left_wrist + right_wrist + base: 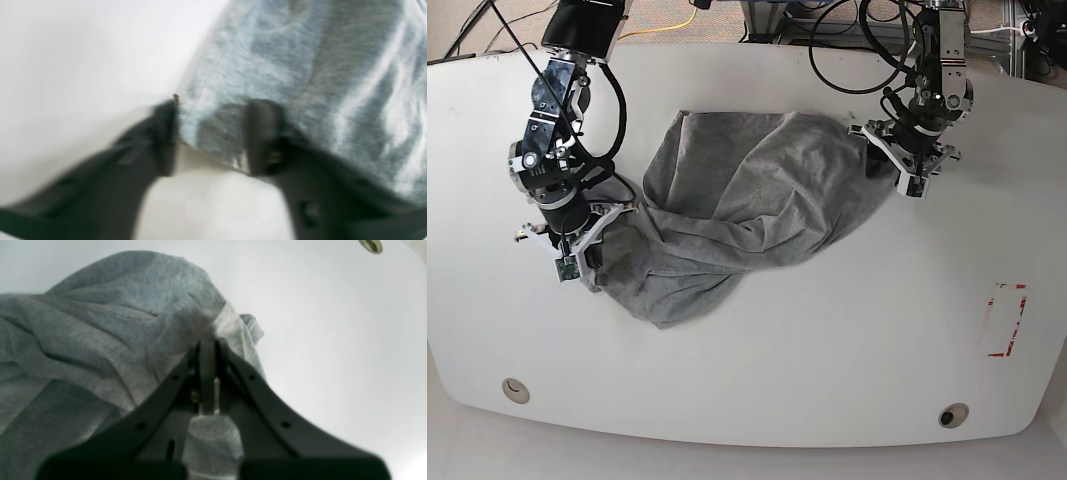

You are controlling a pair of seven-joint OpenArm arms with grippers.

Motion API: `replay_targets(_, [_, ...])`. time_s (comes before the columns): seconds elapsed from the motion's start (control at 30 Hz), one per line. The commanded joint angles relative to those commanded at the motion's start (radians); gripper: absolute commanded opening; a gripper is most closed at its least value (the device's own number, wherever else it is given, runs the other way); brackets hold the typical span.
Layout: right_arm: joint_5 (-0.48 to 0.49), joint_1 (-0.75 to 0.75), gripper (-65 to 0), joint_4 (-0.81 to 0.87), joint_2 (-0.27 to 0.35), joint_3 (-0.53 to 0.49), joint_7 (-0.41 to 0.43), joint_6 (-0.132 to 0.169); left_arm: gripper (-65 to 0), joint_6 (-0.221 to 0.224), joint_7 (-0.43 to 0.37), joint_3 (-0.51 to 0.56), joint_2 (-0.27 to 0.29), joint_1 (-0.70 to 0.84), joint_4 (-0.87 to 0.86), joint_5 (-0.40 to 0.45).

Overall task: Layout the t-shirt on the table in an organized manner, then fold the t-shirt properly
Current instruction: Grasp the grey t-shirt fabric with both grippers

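White table (827,330) | left gripper (210,133) jaws apart | right gripper (207,350) pinching t-shirt (747,200)

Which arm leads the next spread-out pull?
Right, probably. The right gripper is shut on a fold of the t-shirt. The left gripper is open, fabric edge between its fingers, ungrasped. The shirt lies bunched on the table.

You see the shirt (747,215) as soft, matt heather-grey knit cloth, creased; the bench (827,340) is smooth, faintly glossy white; both tools look matt black plastic.
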Motion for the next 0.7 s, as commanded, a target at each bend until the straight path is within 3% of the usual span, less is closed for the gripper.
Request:
replay_targets(0.2, [0.002,0.0,-65.0,0.034,0.0,0.0,-0.002,0.0,-65.0,0.005,0.0,0.008,0.0,-0.002,0.0,0.002])
replay_targets(0.47, [0.002,0.02,-65.0,0.087,0.005,0.0,-0.002,0.0,-64.4,0.005,0.0,-0.02,-0.005,-0.037,0.015,0.0])
replay_targets(0.7, [-0.006,0.094,-65.0,0.118,0.032,0.0,-0.003,0.0,-64.4,0.002,-0.006,-0.063,-0.006,-0.064,0.219,0.002])
